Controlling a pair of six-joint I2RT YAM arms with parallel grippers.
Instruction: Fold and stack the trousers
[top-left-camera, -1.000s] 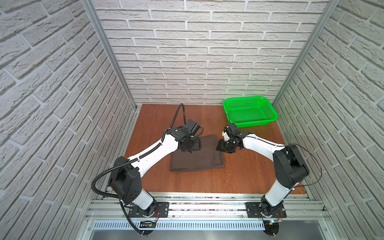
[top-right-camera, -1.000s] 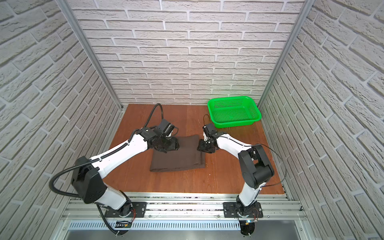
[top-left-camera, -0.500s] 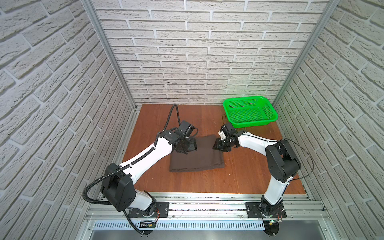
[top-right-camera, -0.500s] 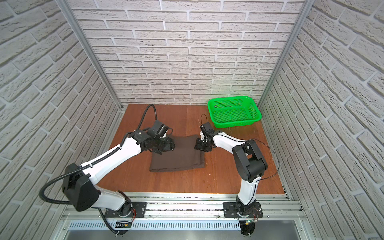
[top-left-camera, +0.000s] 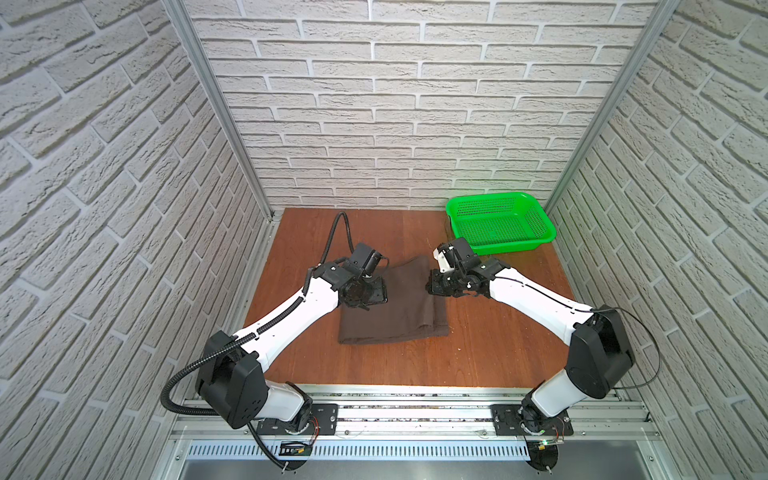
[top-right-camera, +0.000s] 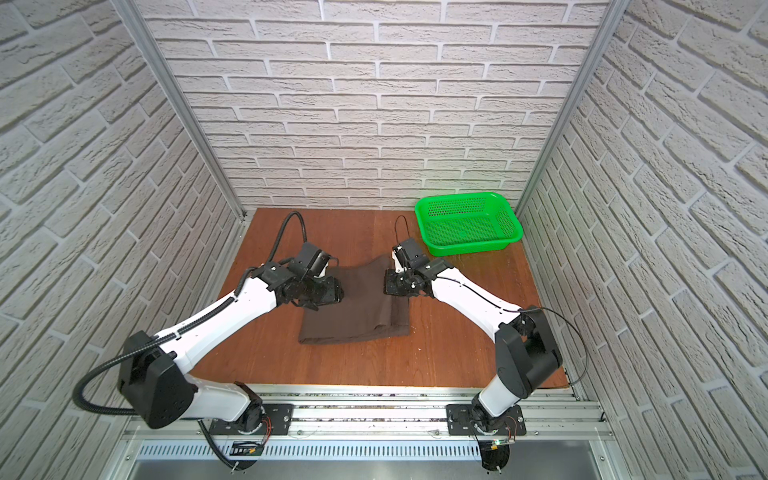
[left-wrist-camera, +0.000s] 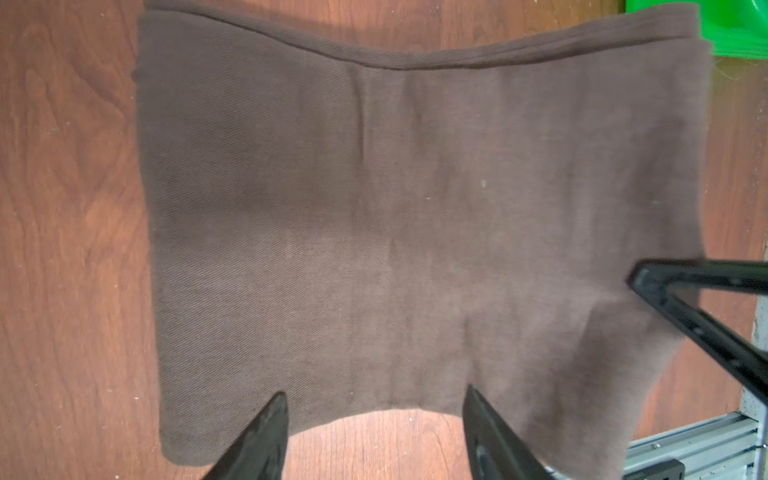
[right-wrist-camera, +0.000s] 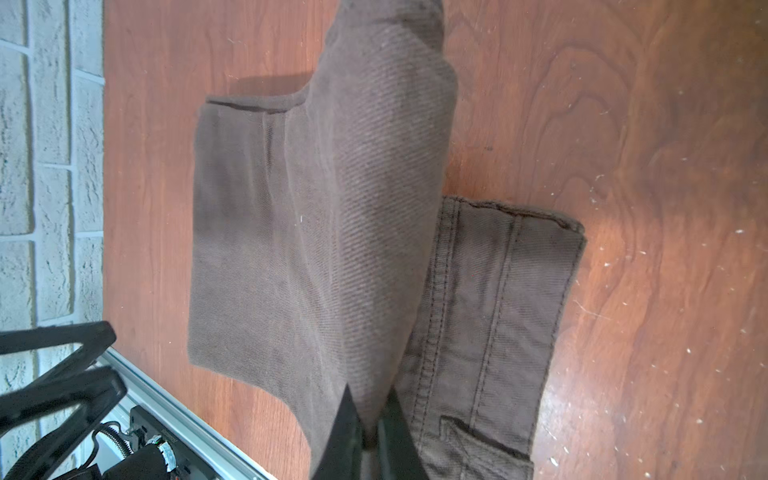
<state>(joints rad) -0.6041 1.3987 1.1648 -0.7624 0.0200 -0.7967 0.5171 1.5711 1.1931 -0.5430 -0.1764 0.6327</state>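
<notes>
1. While my right claw (right-wrist-camera: 368, 432) pinches shut on the basket-side edge of the trousers (top-left-camera: 399, 303), my left claw (left-wrist-camera: 374, 392) hangs spread over the edge nearest me.
2. Trousers lie folded near the basket (top-left-camera: 511, 248); from the right claw the cloth stretches away from it, so I'd fold that way.

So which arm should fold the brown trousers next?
Probably the right arm: the right claw is shut on the trousers, holding an edge up, ready to pull it over. The left claw hangs open above the cloth, gripping nothing.
</notes>
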